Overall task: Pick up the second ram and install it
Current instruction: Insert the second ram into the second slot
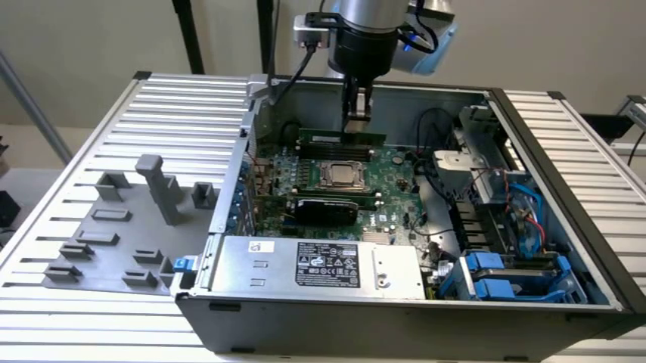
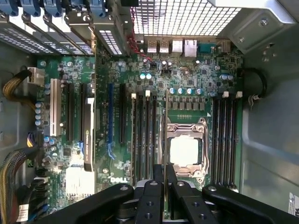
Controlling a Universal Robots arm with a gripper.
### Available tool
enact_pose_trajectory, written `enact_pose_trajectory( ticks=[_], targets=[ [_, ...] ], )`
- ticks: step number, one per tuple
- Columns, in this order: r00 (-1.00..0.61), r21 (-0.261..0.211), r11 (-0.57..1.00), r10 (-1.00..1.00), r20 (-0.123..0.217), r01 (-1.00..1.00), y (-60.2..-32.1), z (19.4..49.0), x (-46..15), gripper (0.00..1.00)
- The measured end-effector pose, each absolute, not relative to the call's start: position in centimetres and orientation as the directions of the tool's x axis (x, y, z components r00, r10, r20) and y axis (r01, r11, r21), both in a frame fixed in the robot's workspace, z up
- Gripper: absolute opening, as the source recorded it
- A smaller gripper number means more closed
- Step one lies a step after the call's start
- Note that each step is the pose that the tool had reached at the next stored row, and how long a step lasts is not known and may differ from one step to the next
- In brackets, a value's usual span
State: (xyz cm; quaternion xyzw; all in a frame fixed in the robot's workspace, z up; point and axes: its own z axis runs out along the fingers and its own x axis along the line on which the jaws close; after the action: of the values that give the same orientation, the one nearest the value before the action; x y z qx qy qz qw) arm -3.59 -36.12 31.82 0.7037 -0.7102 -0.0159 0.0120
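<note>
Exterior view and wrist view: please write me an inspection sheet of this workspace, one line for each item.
Surface: slatted metal table carrying an open computer case.
Job's things: second ram, seen edge-on, held over the motherboard beside the CPU socket; whether it sits in a slot cannot be told.
Clutter: grey holder blocks on the table, at the exterior view's left of the case.
Grippers: gripper shut on the second ram.
Cables: black cable at the wrist; yellow and black bundle and blue and red wires inside the case.
Surroundings: plain wall behind the table.
</note>
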Motion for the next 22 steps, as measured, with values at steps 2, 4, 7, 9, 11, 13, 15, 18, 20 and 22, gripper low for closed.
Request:
enact_pose_trajectory(
  ticks=[2,4,7,9,11,13,15,18,20,22],
  targets=[
    [-0.009,0.04,0.009,-1.0,-0.005,-0.999,-36.1,31.4,-3.6,0.14],
    [-0.009,0.04,0.009,-1.0,-0.005,-0.999,-36.1,31.1,-3.6,0.14],
    [-0.009,0.04,0.009,-1.0,-0.005,-0.999,-36.1,30.5,-3.7,0.14],
    [-0.009,0.04,0.009,-1.0,-0.005,-0.999,-36.1,30.2,-3.7,0.14],
    [-0.009,0.04,0.009,-1.0,-0.005,-0.999,-36.1,29.8,-3.7,0.14],
    [-0.009,0.04,0.009,-1.0,-0.005,-0.999,-36.1,29.5,-3.7,0.14],
    [-0.009,0.04,0.009,-1.0,-0.005,-0.999,-36.1,29.1,-3.7,0.14],
    [-0.009,0.04,0.009,-1.0,-0.005,-0.999,-36.1,28.5,-3.7,0.14],
    [-0.009,0.04,0.009,-1.0,-0.005,-0.999,-36.1,28.2,-3.7,0.14],
    [-0.009,0.04,0.009,-1.0,-0.005,-0.999,-36.2,27.8,-3.7,0.14]
  ],
)
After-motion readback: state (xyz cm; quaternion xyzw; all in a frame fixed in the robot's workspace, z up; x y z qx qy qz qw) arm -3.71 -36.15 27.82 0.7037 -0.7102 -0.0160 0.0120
